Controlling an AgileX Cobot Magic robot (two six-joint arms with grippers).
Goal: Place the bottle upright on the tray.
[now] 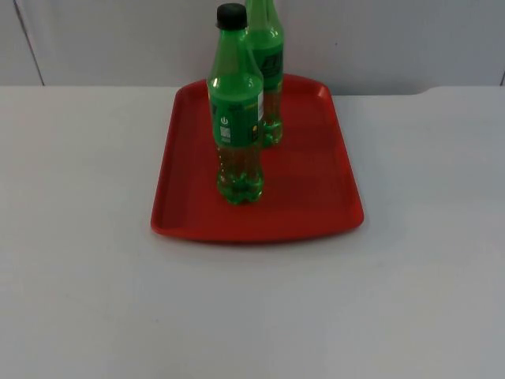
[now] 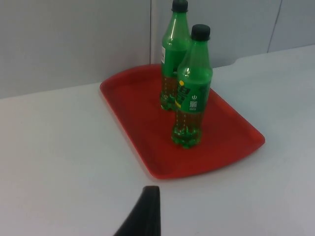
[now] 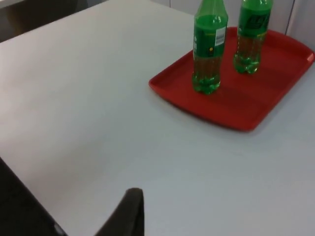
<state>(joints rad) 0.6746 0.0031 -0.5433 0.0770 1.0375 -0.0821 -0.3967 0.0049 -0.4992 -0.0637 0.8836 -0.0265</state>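
A red tray [image 1: 316, 205] lies at the middle back of the white table. Two green bottles stand upright on it, both with liquid at the bottom. The nearer bottle [image 1: 237, 118] has a black cap and a label; the farther bottle [image 1: 268, 63] stands just behind it to the right. From the left wrist I see the nearer bottle [image 2: 192, 93], the farther bottle [image 2: 172, 59] and the tray [image 2: 133, 108]. My left gripper [image 2: 146, 214] hangs over bare table, well short of the tray. My right gripper [image 3: 130, 211] is farther from the tray [image 3: 246, 105], nearer bottle [image 3: 209, 49] and farther bottle [image 3: 252, 37], holding nothing I can see.
The grey partition wall [image 1: 118, 39] rises right behind the tray. White table top [image 1: 252, 316] spreads in front of the tray and to both sides. A dark drop beyond the table edge [image 3: 15, 206] lies far from the right gripper.
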